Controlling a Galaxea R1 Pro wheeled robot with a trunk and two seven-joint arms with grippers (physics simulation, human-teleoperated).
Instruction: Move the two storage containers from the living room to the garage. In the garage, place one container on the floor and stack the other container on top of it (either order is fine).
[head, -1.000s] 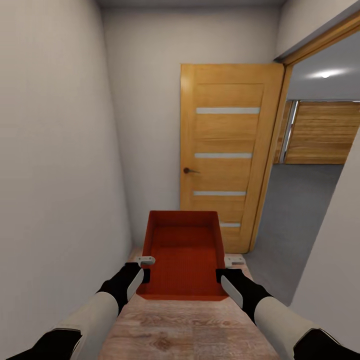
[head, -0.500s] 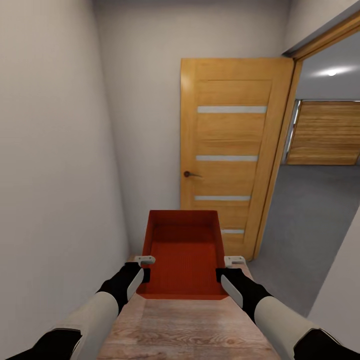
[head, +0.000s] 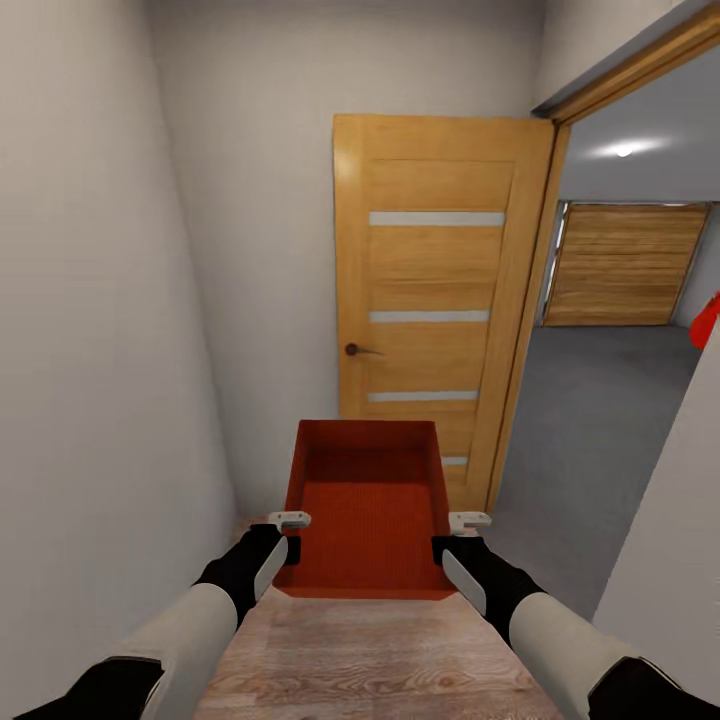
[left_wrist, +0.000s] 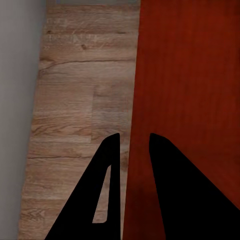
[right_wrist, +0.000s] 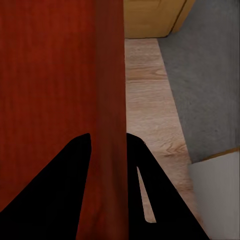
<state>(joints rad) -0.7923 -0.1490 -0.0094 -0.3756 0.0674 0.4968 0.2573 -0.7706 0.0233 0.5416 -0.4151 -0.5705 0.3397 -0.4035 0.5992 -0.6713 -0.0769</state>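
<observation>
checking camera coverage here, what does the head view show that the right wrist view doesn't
Head view alone: both arms, the left end effector, the whole open wooden door, the plank-panel wall deep in the grey room, and a red shape at the picture's edge. Right wrist view alone: a close look at the container wall sitting between the right end effector's fingers. Both share the orange-red container, the right end effector, the wood plank floor, the grey concrete floor and the door's foot.

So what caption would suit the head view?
Both grippers carry an orange-red bin down a hallway toward an open wooden door.
</observation>
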